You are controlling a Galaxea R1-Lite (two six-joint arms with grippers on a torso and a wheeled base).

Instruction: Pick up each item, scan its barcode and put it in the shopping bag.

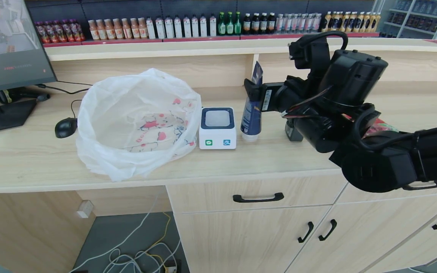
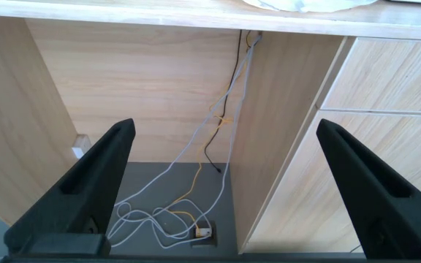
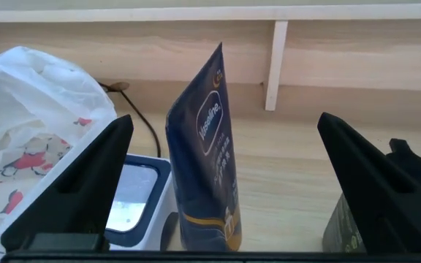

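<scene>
- The right arm [image 1: 436, 146] comes in from the robot's right side and stretches across toward its left, over the table [image 1: 32, 159].
- Its elbow section sits low and near the table's front edge. The wrist [image 1: 351, 81] rises from there and turns toward the left.
- The right claw [image 3: 225, 120] is held roughly level above the table, pointing forward, with its two fingers [image 3: 86, 183] spread wide apart.
- The left claw [image 2: 225, 124] hangs low, below the table's edge, facing forward, with its fingers [image 2: 93, 183] also spread wide.
</scene>
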